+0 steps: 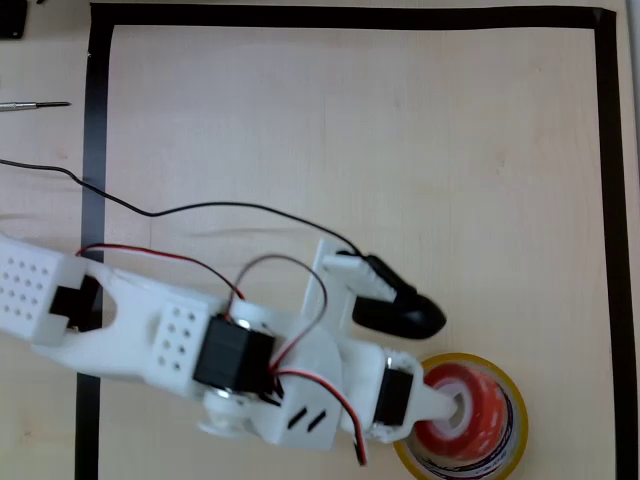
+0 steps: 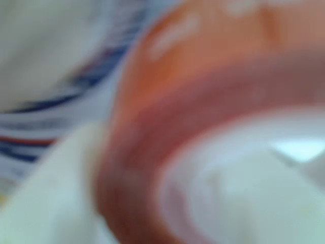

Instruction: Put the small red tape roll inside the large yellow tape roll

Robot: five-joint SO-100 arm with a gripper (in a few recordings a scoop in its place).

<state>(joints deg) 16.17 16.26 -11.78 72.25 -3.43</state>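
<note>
Tool (image 1: 447, 412) clamped on small red tape roll (image 1: 472, 408) above large yellow tape roll (image 1: 513, 393); printing blurred, unreadable

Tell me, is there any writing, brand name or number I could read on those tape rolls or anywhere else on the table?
None can be read.
The large thin-walled yellow tape roll has dark printed streaks on its white inner core: blurred in both views, no letters legible.
The small glossy red tape roll, held above the yellow ring: no print visible.
The white plastic gripper and pale wooden table: no labels.
</note>
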